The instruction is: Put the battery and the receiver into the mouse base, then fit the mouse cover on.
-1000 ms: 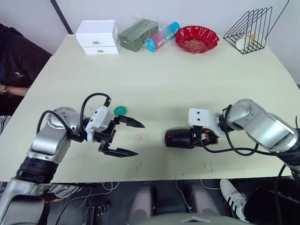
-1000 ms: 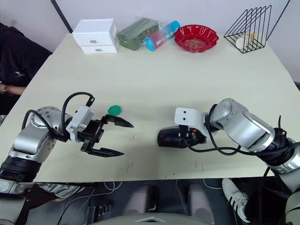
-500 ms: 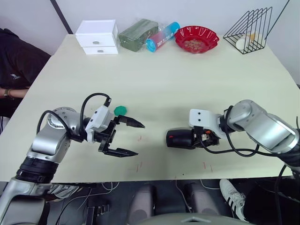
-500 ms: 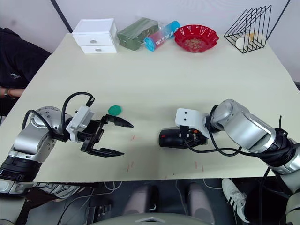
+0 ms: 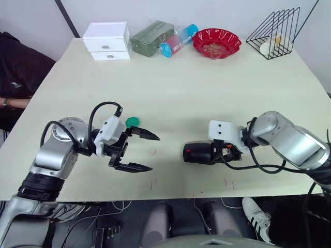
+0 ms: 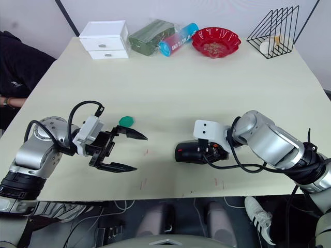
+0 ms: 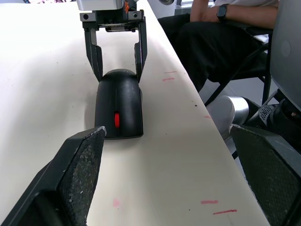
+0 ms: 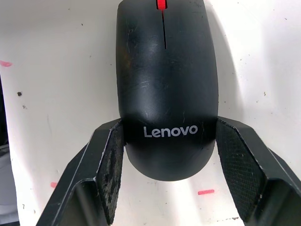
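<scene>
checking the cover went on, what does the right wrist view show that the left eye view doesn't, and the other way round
Right wrist view: white Lenovo lettering on the mouse cover, a seam running down from the red wheel, and scuffs on the shell.
Left eye view: the left gripper open above the table, a green disc near it, white drawers and a red bowl at the far edge.
Both: the right gripper with a finger against each side of the cover's rear end.
</scene>
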Motion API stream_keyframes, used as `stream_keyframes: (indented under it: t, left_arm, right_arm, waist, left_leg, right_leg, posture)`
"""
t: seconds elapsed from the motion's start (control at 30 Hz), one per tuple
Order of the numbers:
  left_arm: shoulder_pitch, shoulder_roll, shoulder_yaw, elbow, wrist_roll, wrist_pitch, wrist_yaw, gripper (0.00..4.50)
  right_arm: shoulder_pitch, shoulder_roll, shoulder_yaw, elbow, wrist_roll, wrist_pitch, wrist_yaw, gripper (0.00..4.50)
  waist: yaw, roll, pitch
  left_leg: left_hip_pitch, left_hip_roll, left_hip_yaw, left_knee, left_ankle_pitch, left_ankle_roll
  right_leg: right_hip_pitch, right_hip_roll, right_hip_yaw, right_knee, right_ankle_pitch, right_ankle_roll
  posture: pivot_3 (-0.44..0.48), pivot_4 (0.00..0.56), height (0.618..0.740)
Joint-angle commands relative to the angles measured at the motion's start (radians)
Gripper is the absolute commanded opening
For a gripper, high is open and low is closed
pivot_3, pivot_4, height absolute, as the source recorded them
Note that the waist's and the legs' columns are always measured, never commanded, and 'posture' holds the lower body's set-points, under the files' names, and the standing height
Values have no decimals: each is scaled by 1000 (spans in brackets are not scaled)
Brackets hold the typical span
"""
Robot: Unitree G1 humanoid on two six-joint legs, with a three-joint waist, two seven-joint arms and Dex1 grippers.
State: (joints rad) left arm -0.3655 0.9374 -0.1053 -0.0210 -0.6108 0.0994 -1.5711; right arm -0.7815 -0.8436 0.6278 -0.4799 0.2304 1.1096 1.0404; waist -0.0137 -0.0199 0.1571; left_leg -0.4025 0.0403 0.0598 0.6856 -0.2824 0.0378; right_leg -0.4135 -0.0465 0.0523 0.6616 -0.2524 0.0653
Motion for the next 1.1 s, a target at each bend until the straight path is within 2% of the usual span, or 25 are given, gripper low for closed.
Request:
stream_keyframes:
  t: [0.03, 0.1, 0.4, 0.53, 0.67, 0.8, 0.97, 1.1]
  left_arm:
    - [-17, 5, 12, 1, -9, -19, -43, 4500]
    - [-18, 5, 12, 5, -10, -21, -43, 4500]
    - [-20, 10, 7, 12, -15, -29, -43, 4500]
    - [-22, 10, 5, 13, -17, -31, -43, 4500]
    - [-20, 7, 5, 14, -17, -32, -43, 4500]
    - [-15, 4, 9, 10, -17, -29, -43, 4500]
    - [-11, 5, 11, 8, -18, -25, -43, 4500]
    - [0, 6, 19, 1, -18, -20, -43, 4500]
  right_arm:
    - [-2, -5, -17, -14, -1, -16, 0, 3091]
    - [0, -4, -20, -13, -2, -15, -5, 3633]
    - [5, -8, -25, -16, 0, -26, -6, 3633]
    - [16, -12, -75, -24, 29, -49, 10, 3633]
    - [50, 50, -188, -15, 87, -98, -12, 3633]
    - [67, 108, -210, -15, 104, -110, -41, 3633]
    - [62, 148, -173, -1, 89, -112, -73, 1577]
    - [41, 205, -123, 37, 61, -124, -100, 1577]
  waist:
    - [0, 0, 0]
    - [0, 0, 0]
    - [0, 0, 0]
    - [0, 0, 0]
    - [0, 0, 0]
    - [-1, 0, 0]
    - [0, -1, 0]
    - [-1, -1, 0]
  left_leg:
    - [0, 0, 0, 0, 0, 0]
    - [0, 0, 0, 0, 0, 0]
    - [0, 0, 0, 0, 0, 0]
    - [0, 0, 0, 0, 0, 0]
    - [0, 0, 0, 0, 0, 0]
    - [0, 0, 0, 0, 0, 0]
    - [-1, 0, 0, 0, 0, 0]
    - [-1, 0, -1, 0, 0, 0]
  right_leg:
    - [0, 0, 0, 0, 0, 0]
    - [0, 0, 0, 0, 0, 0]
    - [0, 0, 0, 0, 0, 0]
    - [0, 0, 0, 0, 0, 0]
    - [0, 0, 0, 0, 0, 0]
    - [0, 0, 0, 0, 0, 0]
    - [0, 0, 0, 0, 0, 0]
    - [0, 0, -1, 0, 0, 0]
  posture:
    - [0, 150, 740]
    - [0, 150, 740]
    - [0, 150, 740]
    - [0, 150, 740]
    - [0, 150, 740]
    - [0, 150, 740]
    - [0, 150, 740]
    - [0, 150, 740]
